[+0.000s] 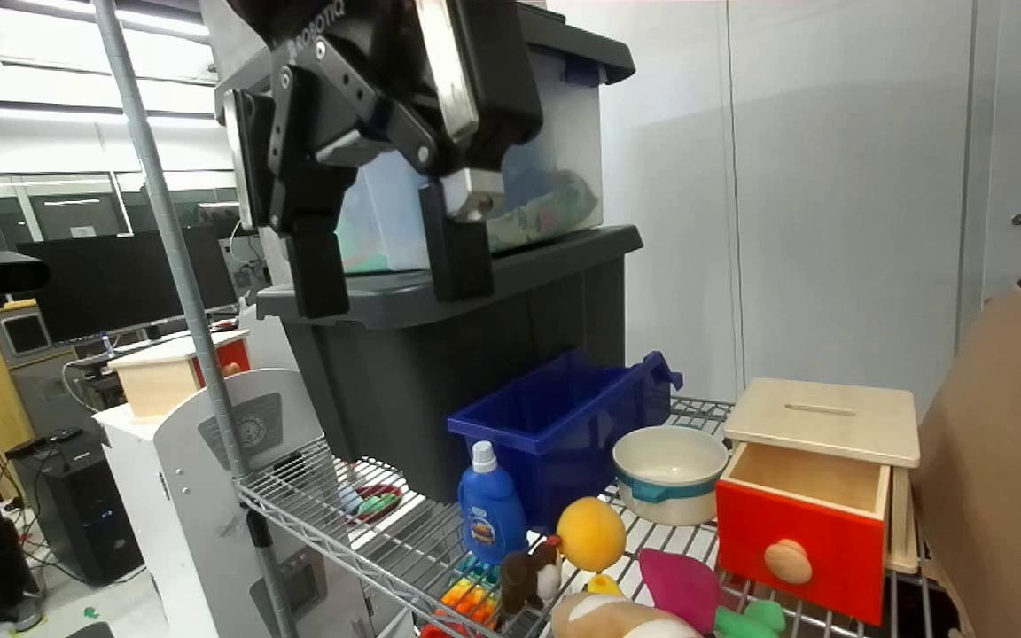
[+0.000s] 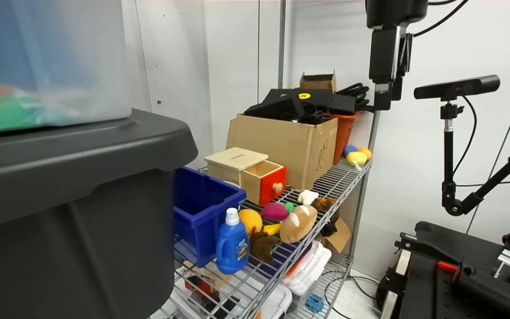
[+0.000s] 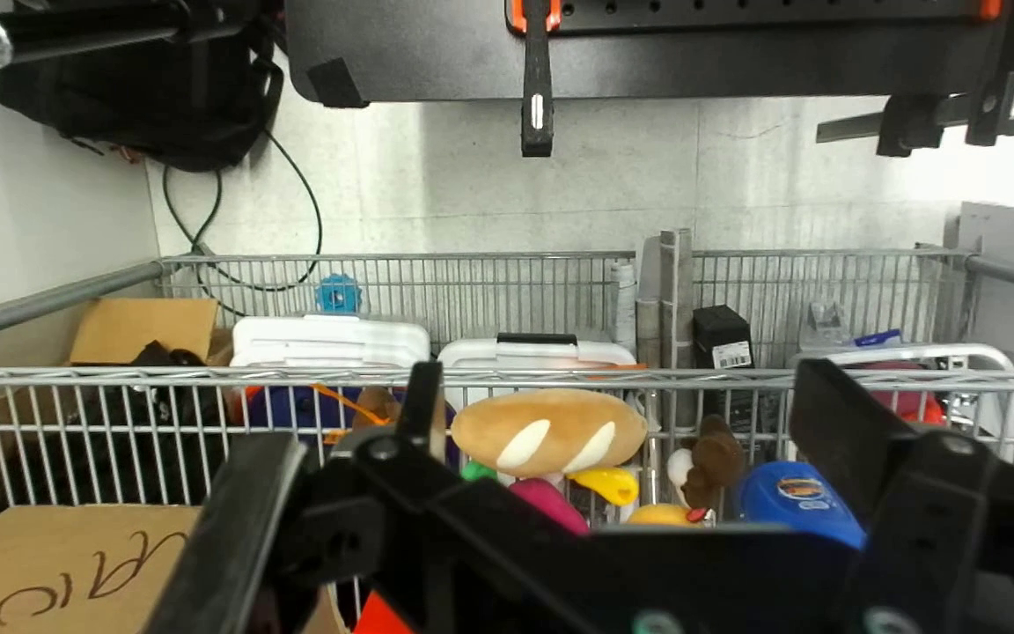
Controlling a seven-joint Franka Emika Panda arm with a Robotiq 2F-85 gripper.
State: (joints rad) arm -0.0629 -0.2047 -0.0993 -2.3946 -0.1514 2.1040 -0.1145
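My gripper (image 1: 389, 266) hangs high over the wire shelf, its fingers wide apart and holding nothing. In an exterior view the gripper (image 2: 390, 94) is seen side-on, well above the toys. Below it in the wrist view lie a plush bread loaf (image 3: 551, 431), a yellow toy (image 3: 608, 484), a brown plush (image 3: 714, 458) and a blue detergent bottle (image 3: 802, 502). An orange-yellow ball (image 1: 591, 534) and a magenta plush (image 1: 679, 585) sit close by. Behind them stand a blue bin (image 1: 475, 425), a cream pot (image 1: 670, 509) and a wooden box (image 1: 821, 409) with its red drawer (image 1: 801, 540) pulled out.
Dark grey totes (image 1: 510, 372) are stacked beside the blue bin. A cardboard box (image 2: 277, 137) topped with black gear stands past the wooden box. A metal post (image 1: 165, 221) rises at a shelf corner. White lidded containers (image 3: 331, 339) rest lower down.
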